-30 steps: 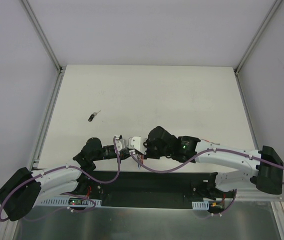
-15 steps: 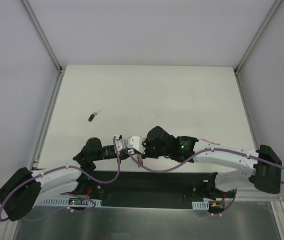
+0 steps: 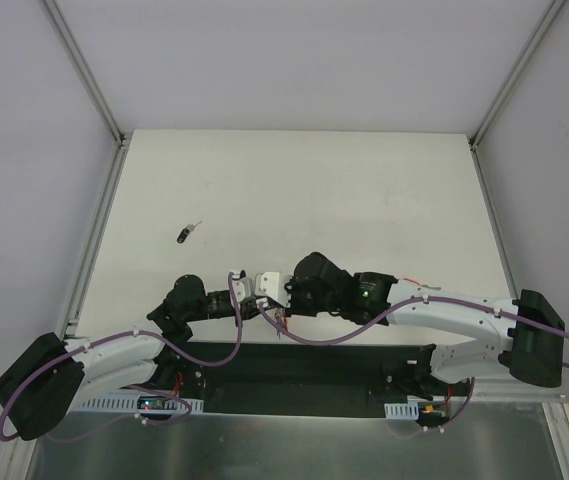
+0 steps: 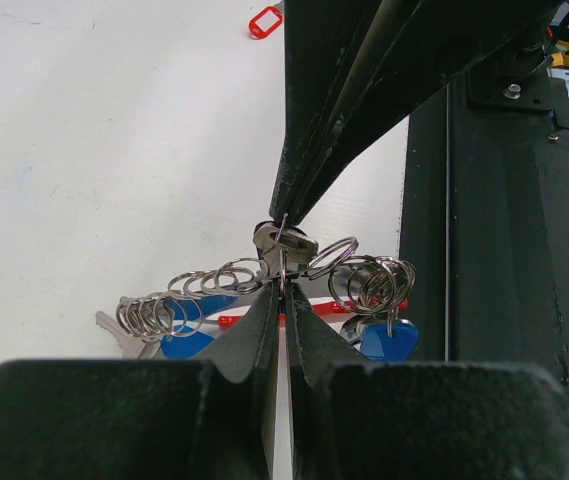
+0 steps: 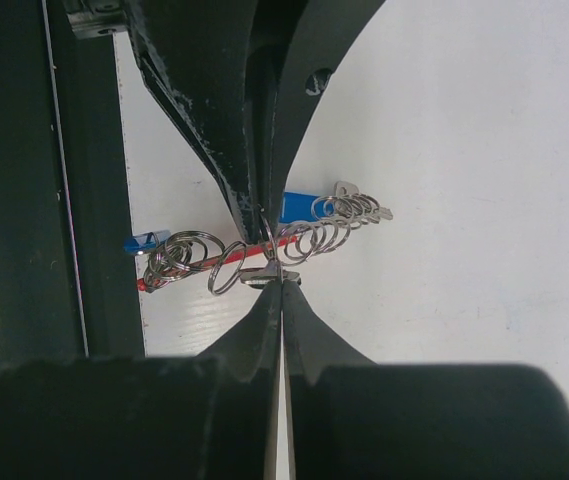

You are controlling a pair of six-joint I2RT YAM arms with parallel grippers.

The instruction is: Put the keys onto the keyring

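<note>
The keyring (image 4: 229, 322) hangs from the grippers above the white table near its front edge, a red band with chains of silver rings (image 4: 169, 305) and blue tags (image 4: 389, 337). My left gripper (image 4: 282, 287) is shut on one thin ring of it. Tip to tip with it, my right gripper (image 5: 277, 277) is shut on a small silver key (image 5: 264, 274), pressed against that ring. In the top view both grippers, left (image 3: 264, 305) and right (image 3: 276, 305), meet over the keyring (image 3: 279, 322), mostly hiding it. Another key (image 3: 186, 234) with a black head lies alone at the table's left.
A small red oval tag (image 4: 264, 20) lies farther right on the table, also seen as the red tag (image 3: 411, 281) beside the right arm. The black base plate (image 4: 494, 250) borders the table right beside the keyring. Metal rails (image 3: 99, 215) edge the table's sides.
The right wrist has shifted very slightly to the left. Both grippers stay shut tip to tip over the keyring, and the loose key has not moved.
</note>
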